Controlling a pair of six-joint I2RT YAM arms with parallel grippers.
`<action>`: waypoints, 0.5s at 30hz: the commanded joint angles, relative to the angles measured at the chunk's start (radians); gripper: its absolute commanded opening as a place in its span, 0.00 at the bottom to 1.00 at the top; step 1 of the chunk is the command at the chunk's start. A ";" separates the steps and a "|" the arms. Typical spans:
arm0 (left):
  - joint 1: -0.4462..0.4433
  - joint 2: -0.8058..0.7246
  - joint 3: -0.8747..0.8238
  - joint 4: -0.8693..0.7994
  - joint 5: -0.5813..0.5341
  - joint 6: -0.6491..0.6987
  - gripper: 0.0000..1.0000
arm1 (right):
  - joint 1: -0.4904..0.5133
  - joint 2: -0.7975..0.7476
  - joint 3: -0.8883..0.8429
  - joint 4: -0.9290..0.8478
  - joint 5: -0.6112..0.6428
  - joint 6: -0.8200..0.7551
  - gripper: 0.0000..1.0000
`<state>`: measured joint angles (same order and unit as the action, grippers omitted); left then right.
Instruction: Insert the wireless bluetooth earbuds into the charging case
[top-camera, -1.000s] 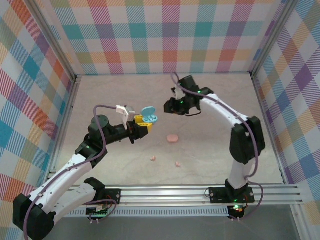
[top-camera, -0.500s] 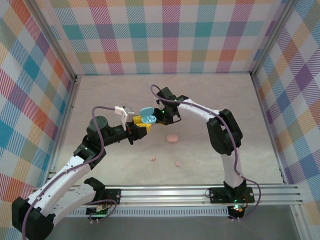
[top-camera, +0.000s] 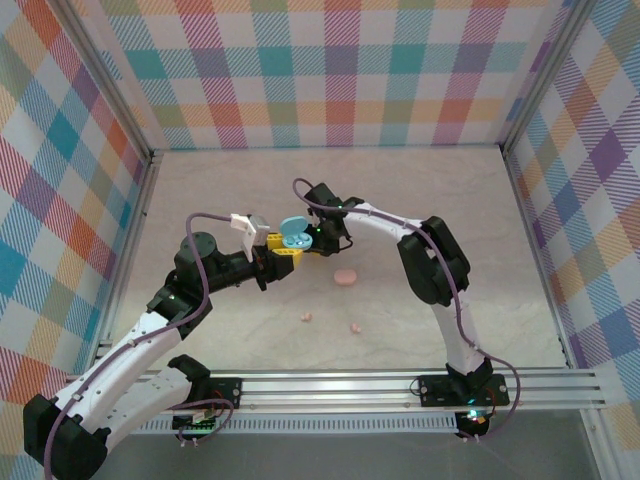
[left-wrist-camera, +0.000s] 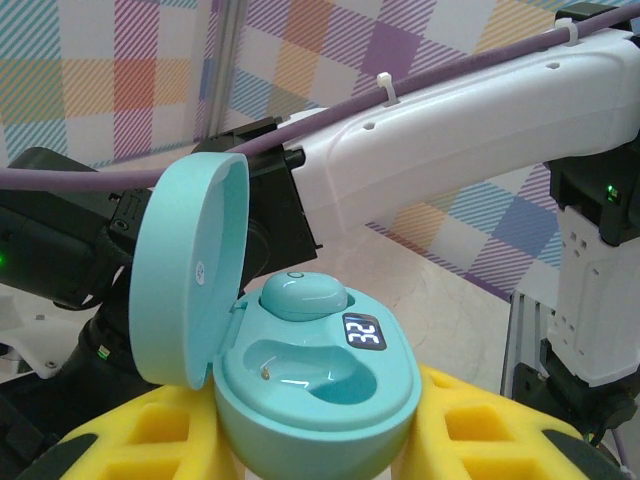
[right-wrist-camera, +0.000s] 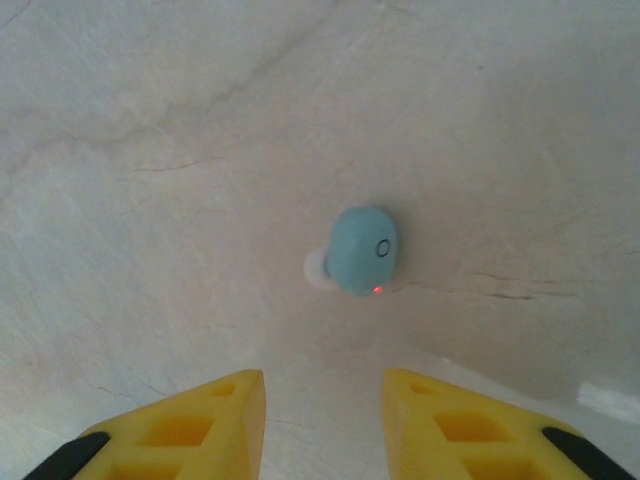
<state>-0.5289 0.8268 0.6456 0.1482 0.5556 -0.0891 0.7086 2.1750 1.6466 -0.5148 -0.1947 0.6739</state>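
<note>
Blue case (left-wrist-camera: 318, 395): round, hinged open, lid (left-wrist-camera: 190, 270) standing upright on the left in the left wrist view; clamped between the yellow fingers (left-wrist-camera: 130, 440) of the left gripper (top-camera: 283, 247) and held above the table (top-camera: 450, 200) near its middle. Contents of the blue case: seated blue earbud (left-wrist-camera: 303, 296) in the rear slot, next to a small lit display (left-wrist-camera: 364, 331); front slot (left-wrist-camera: 310, 375) unfilled. Loose blue earbud (right-wrist-camera: 360, 250): lying on the table, a red light at its lower edge and a pale tip pointing left in the right wrist view; near the right gripper (right-wrist-camera: 325, 415), ahead of its fingertips and apart from them. Right gripper: yellow jaws standing apart, nothing between them; from overhead it sits just beside the blue case, on the side away from the left gripper. Pink case (top-camera: 345, 276): a small disc flat on the table, near the blue case and toward the arm bases. First pink earbud (top-camera: 307, 317) and second pink earbud (top-camera: 354, 327): both on the table, apart from each other, closer to the bases than the pink case
</note>
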 joint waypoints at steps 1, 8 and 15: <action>-0.003 -0.026 0.011 0.008 -0.003 0.011 0.29 | 0.008 0.006 0.034 0.013 0.015 0.024 0.36; -0.003 -0.031 0.012 0.011 0.003 0.010 0.29 | 0.018 0.010 0.035 0.028 0.045 0.041 0.34; -0.003 -0.035 0.020 -0.009 0.002 0.017 0.29 | 0.020 0.013 0.039 0.046 0.093 0.044 0.33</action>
<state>-0.5289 0.8120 0.6456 0.1375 0.5556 -0.0875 0.7216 2.1765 1.6592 -0.4866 -0.1352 0.7036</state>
